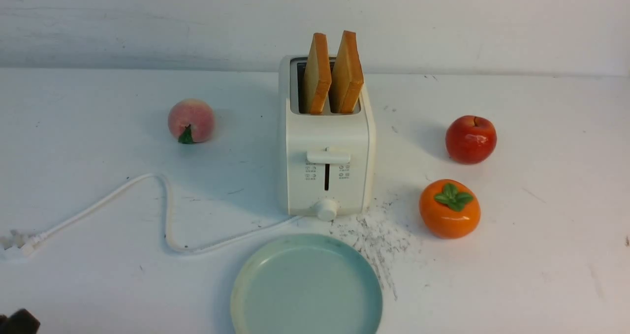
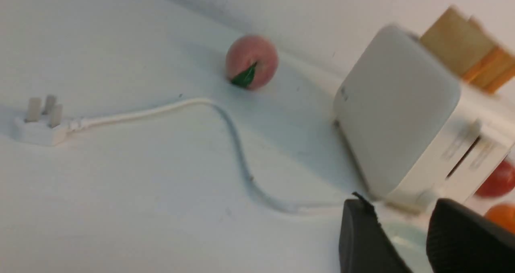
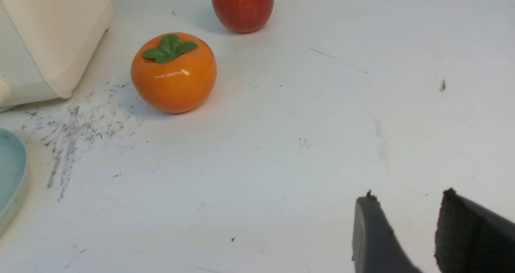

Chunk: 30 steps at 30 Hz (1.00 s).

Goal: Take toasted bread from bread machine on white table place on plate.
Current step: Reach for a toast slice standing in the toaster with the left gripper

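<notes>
So the black left gripper [image 2: 392, 202] is open and empty, with a fuzzy pink peach at the plate's 11 o'clock. Two tan, brown-crusted square toast slices [image 1: 330, 73] poke out of the boxy cream-white toaster [image 1: 325, 137], at 12 o'clock from the round pale-green plate [image 1: 307, 285]. Glossy red apple and orange persimmon sit around 1-2 o'clock; black right gripper [image 3: 404, 196] is open, empty.

Front view: plate [image 1: 306, 285] cropped by the lower edge. Left wrist view: toaster [image 2: 398, 112] markings blurred, persimmon [image 2: 501, 216] cut off. Right wrist view: apple [image 3: 243, 5] truncated; bread out of frame.
</notes>
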Each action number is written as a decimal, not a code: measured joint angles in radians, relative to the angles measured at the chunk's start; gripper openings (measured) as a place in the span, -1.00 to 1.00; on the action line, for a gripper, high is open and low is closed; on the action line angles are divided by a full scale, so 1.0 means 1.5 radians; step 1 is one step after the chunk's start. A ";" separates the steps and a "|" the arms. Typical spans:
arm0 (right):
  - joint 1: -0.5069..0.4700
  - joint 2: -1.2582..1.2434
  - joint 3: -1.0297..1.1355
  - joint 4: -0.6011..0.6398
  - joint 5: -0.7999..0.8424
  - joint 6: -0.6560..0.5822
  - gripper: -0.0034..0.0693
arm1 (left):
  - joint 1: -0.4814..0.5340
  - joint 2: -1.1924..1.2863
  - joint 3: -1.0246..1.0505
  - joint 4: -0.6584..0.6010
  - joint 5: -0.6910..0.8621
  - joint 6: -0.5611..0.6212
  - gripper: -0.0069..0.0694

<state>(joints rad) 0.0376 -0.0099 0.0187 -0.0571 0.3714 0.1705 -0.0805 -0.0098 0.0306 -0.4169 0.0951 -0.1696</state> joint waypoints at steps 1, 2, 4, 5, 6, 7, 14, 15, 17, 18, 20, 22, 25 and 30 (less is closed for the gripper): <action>0.000 0.000 0.000 0.000 0.000 0.000 -0.25 | 0.000 0.000 0.000 -0.021 -0.024 0.000 -0.19; 0.000 0.000 0.000 0.000 0.000 0.000 -0.25 | 0.000 0.000 0.000 -0.032 -0.029 0.000 -0.19; 0.000 0.000 0.002 0.033 -0.025 0.021 -0.25 | 0.000 0.000 0.000 -0.118 -0.122 0.000 -0.19; 0.000 0.000 0.004 0.067 -0.053 0.039 -0.25 | 0.000 0.000 0.000 -0.150 -0.154 -0.002 -0.19; 0.000 0.000 0.004 0.099 -0.085 0.058 -0.25 | 0.000 0.000 0.000 -0.173 -0.191 -0.009 -0.21; 0.000 0.000 0.004 0.132 -0.121 0.077 -0.25 | 0.000 0.000 0.000 -0.193 -0.242 -0.026 -0.25; 0.000 0.000 0.004 0.231 -0.309 0.123 -0.25 | 0.000 0.000 -0.115 -0.112 -0.329 -0.099 -0.86; 0.000 0.000 0.004 0.234 -0.326 0.125 -0.25 | 0.000 0.005 -0.160 -0.075 -0.298 -0.101 -0.86; 0.000 0.000 0.004 0.246 -0.367 0.137 -0.25 | 0.000 0.033 -0.237 -0.002 -0.225 -0.101 -0.86; 0.000 0.000 0.004 0.254 -0.390 0.151 -0.25 | 0.000 0.053 -0.276 0.024 -0.168 -0.102 -0.86; 0.000 0.000 -0.017 0.250 -0.399 0.192 -0.25 | 0.000 0.130 -0.376 0.078 -0.031 -0.102 -0.86; 0.000 0.000 -0.077 0.209 -0.361 0.226 -0.27 | 0.000 0.208 -0.474 0.104 0.105 -0.102 -0.86; 0.000 0.034 -0.209 0.112 -0.213 0.260 -0.42 | 0.000 0.343 -0.591 0.110 0.311 -0.098 -0.86; 0.000 0.170 -0.413 0.029 0.126 0.202 -0.89 | 0.000 0.545 -0.698 0.003 0.474 0.037 -0.86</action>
<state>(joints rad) 0.0376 0.2446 -0.6015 -0.0129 0.5600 0.4741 -0.0805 0.8083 -1.0166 -0.4127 0.8063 -0.1146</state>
